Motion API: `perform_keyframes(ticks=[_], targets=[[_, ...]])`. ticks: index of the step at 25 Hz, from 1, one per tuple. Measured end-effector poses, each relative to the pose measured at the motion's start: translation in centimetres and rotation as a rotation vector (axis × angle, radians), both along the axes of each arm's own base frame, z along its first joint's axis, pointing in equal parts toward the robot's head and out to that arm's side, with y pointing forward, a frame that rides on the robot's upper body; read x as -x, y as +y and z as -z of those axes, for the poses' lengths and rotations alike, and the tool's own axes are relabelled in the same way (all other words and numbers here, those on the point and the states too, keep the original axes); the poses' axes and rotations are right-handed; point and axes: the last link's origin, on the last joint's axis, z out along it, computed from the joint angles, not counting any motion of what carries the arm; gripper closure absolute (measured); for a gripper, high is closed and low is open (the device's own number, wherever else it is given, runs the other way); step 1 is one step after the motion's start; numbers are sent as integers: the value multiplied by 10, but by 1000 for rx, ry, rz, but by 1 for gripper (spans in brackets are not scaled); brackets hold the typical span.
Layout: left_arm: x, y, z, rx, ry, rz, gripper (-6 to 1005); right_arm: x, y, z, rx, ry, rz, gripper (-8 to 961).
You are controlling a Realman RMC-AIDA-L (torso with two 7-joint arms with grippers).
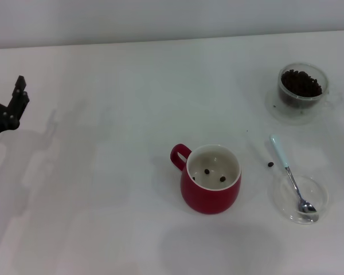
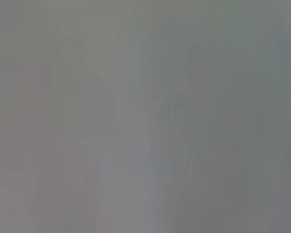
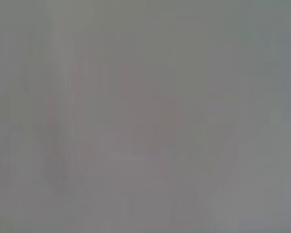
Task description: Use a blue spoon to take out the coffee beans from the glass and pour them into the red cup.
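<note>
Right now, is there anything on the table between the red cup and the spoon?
Yes. In the head view, one stray coffee bean lies on the white table between the red cup and the blue spoon, close beside the spoon's handle.

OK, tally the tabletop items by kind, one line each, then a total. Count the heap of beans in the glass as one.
Red cup: 1
Glass holding the coffee beans: 1
Shallow clear dish: 1
Blue spoon, bowl resting in the dish: 1
Loose bean on the table: 1
Beans visible inside the red cup: 3
Total: 8
</note>
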Motion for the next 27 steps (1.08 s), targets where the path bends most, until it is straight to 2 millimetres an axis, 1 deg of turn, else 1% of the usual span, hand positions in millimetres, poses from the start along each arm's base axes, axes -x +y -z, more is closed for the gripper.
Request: perform_keyframes(ticks=[6, 10, 13, 18, 22, 27], targets=[[9, -6, -5, -44, 5, -44, 317, -9, -1, -1, -150, -157, 65, 702], [14, -7, -12, -99, -30, -86, 317, -15, 6, -1, -162, -238, 113, 691], [17, -6, -16, -134, -55, -113, 317, -19, 12, -3, -165, -263, 154, 675], [15, -8, -20, -166, -81, -104, 317, -24, 18, -13, -210, -282, 201, 429], [12, -5, -22, -173, -84, -94, 317, -30, 18, -20, -259, -269, 249, 320], [11, 1, -20, -160, -71, -98, 317, -30, 18, -22, -265, -266, 255, 183]])
